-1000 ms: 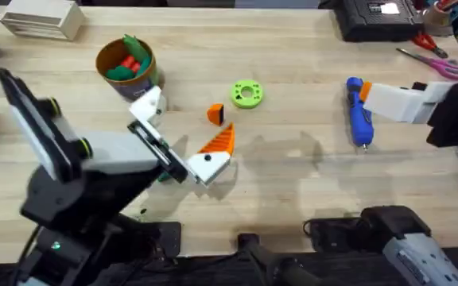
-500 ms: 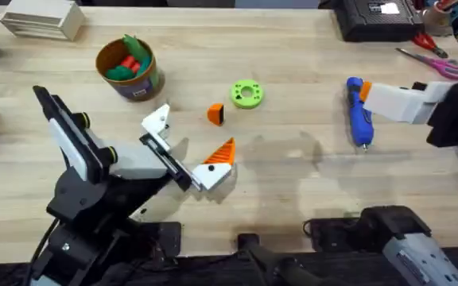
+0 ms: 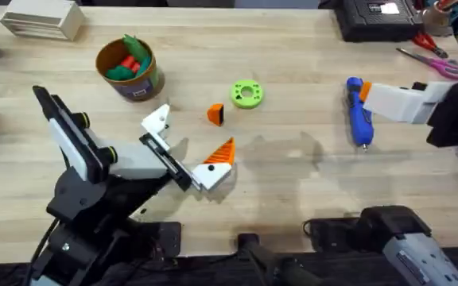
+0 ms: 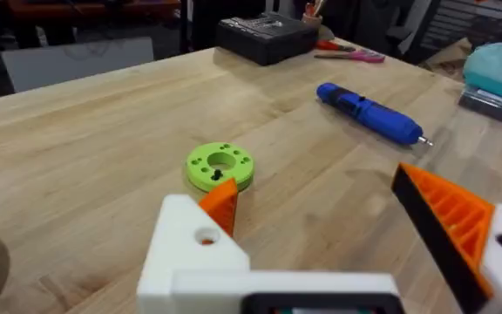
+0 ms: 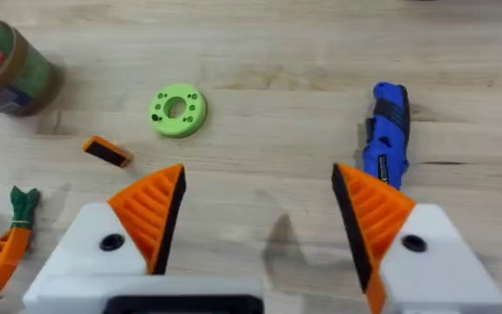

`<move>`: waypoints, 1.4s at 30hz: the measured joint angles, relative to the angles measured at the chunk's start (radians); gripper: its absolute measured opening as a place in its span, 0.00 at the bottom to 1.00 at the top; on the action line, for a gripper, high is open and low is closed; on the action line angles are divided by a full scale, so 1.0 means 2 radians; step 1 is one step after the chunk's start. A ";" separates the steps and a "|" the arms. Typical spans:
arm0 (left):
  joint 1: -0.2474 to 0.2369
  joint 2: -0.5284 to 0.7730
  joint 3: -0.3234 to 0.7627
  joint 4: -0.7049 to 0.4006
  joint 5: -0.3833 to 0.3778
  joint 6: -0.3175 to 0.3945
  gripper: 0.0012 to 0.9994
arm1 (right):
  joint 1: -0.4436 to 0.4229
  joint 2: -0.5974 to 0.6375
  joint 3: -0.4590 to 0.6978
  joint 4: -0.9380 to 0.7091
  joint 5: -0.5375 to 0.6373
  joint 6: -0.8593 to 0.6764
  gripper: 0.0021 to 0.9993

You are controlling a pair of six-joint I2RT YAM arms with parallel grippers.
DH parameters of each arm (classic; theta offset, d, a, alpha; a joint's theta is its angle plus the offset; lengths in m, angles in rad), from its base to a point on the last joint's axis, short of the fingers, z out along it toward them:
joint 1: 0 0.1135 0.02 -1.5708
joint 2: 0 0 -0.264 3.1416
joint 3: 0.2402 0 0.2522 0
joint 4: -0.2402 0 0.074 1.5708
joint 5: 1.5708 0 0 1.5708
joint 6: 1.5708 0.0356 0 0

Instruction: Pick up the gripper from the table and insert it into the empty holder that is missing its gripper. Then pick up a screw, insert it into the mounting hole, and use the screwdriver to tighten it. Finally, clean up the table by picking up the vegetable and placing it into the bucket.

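The small orange gripper [image 3: 215, 114] lies on the table beside a green ring [image 3: 246, 94]. My left gripper [image 3: 193, 133] is open just short of it. One finger is the bare white holder [image 3: 157, 120] and the other carries an orange pad [image 3: 222, 149]. In the left wrist view the orange gripper [image 4: 220, 202] sits just past the holder [image 4: 197, 249]. The blue screwdriver [image 3: 359, 111] lies at the right, with my open right gripper [image 5: 260, 205] hovering by it. The vegetable [image 5: 22, 202] lies near the left gripper's pad. The bucket [image 3: 127, 67] stands at the back left.
Red and green toys fill the bucket. A pale wooden box [image 3: 42, 20] sits at the far left corner. A black device [image 3: 372, 17] and pink-handled scissors [image 3: 432, 62] are at the far right. Bare wood stretches between the two grippers.
A second ago the left arm stood higher and nearer the camera. It has since dropped back, and its gripper has shifted slightly toward the orange gripper. The right arm is unchanged.
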 joint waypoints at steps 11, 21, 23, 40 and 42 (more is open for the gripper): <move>0.000 0.000 0.000 0.000 0.000 0.000 0.99 | 0.000 0.000 0.000 -0.001 0.000 0.000 0.98; 0.000 0.000 0.000 0.000 0.000 0.000 0.99 | 0.000 0.010 0.000 0.045 -0.016 -0.007 0.98; 0.000 0.000 0.000 0.000 0.000 0.000 0.99 | 0.005 0.032 0.000 0.055 -0.029 -0.016 0.98; 0.000 0.000 0.000 0.000 0.000 0.000 0.99 | 0.263 0.414 0.115 0.099 -0.026 -0.066 0.98; 0.000 0.000 0.000 0.000 0.000 0.000 0.99 | 0.278 0.426 0.115 0.108 -0.026 -0.066 0.98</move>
